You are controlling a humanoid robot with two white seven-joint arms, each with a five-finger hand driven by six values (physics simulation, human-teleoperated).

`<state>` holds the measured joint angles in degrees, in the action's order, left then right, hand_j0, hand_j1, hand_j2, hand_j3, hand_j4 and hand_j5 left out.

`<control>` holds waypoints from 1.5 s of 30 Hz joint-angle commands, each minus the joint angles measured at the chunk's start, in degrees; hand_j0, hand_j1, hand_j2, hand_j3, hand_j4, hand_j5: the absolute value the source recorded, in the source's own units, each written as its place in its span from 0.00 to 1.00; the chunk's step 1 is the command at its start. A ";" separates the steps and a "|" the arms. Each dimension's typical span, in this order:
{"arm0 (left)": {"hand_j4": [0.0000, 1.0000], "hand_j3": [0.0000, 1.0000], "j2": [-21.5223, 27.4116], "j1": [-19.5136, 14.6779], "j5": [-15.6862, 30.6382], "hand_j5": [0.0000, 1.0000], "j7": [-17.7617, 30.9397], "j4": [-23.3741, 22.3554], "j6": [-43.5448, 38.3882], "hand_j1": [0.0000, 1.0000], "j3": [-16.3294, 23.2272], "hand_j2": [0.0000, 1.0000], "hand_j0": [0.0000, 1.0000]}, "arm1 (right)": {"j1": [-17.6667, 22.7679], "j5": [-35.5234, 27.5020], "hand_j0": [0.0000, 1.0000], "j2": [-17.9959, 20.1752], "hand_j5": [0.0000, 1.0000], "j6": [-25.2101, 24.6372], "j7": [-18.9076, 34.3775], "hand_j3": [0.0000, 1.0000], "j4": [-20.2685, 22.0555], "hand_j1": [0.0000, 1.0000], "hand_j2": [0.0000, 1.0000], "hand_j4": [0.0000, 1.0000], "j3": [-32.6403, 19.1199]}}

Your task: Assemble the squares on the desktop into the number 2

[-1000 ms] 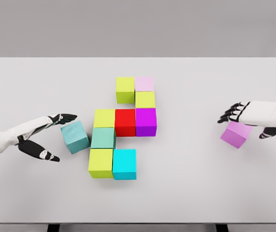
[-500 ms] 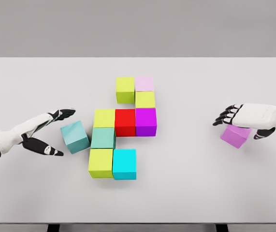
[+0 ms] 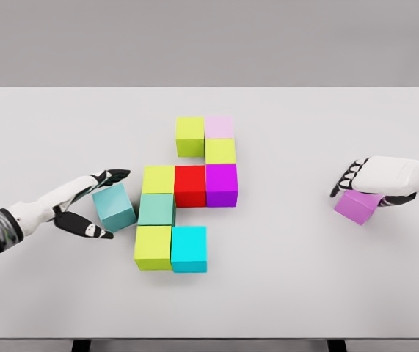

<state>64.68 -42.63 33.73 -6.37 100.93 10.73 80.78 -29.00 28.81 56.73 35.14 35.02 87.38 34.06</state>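
Several coloured cubes stand packed together mid-table, among them a red cube [image 3: 190, 185], a magenta cube [image 3: 221, 183] and a cyan cube [image 3: 188, 248]. A loose teal cube [image 3: 114, 207] sits turned at an angle just left of the cluster. My left hand [image 3: 105, 204] straddles it, open, with its fingers [image 3: 114, 176] at the cube's far edge and its thumb at the near left corner. At the right lies a violet cube [image 3: 357, 206]. My right hand [image 3: 370, 189] rests low over it, fingers [image 3: 345, 180] curled down past its far edge, thumb at its right side.
The white table [image 3: 282, 293] runs wide around the cubes; its front edge is near the bottom of the view. A grey wall stands behind the far edge.
My left hand has moved right and closed in around the teal cube. My right hand has sunk onto the violet cube, its thumb drawn inward. No cube has shifted.
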 commanded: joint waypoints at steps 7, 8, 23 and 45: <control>1.00 1.00 -2.19 0.00 -1.39 1.00 -0.04 -1.52 -1.77 1.00 -0.36 1.00 1.00 | 0.00 -0.42 0.53 -0.22 0.53 -0.14 -0.02 0.53 0.33 0.53 0.53 0.53 0.04; 1.00 1.00 -2.63 0.00 -1.39 1.00 0.04 -1.96 -1.77 1.00 -0.45 1.00 1.00 | -0.09 -0.42 0.51 -0.22 0.51 -0.14 -0.02 0.51 0.42 0.51 0.51 0.51 0.04; 0.77 0.77 -3.42 0.00 -1.39 0.77 -0.04 -3.20 -4.49 0.77 -0.63 0.77 0.77 | -2.20 -5.26 0.50 -0.13 0.50 -0.14 -0.02 0.50 5.95 0.50 0.50 0.50 -0.23; 0.61 0.61 -16.76 -5.89 -2.27 0.61 0.31 -19.35 -9.94 0.61 -13.63 0.61 0.61 | -8.61 -5.26 0.50 -5.23 0.50 -0.14 -0.02 0.50 13.34 0.50 0.50 0.50 11.81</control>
<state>51.46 -48.52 31.41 -5.81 85.11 2.52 69.64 -37.88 23.86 51.83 35.14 35.03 100.64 44.84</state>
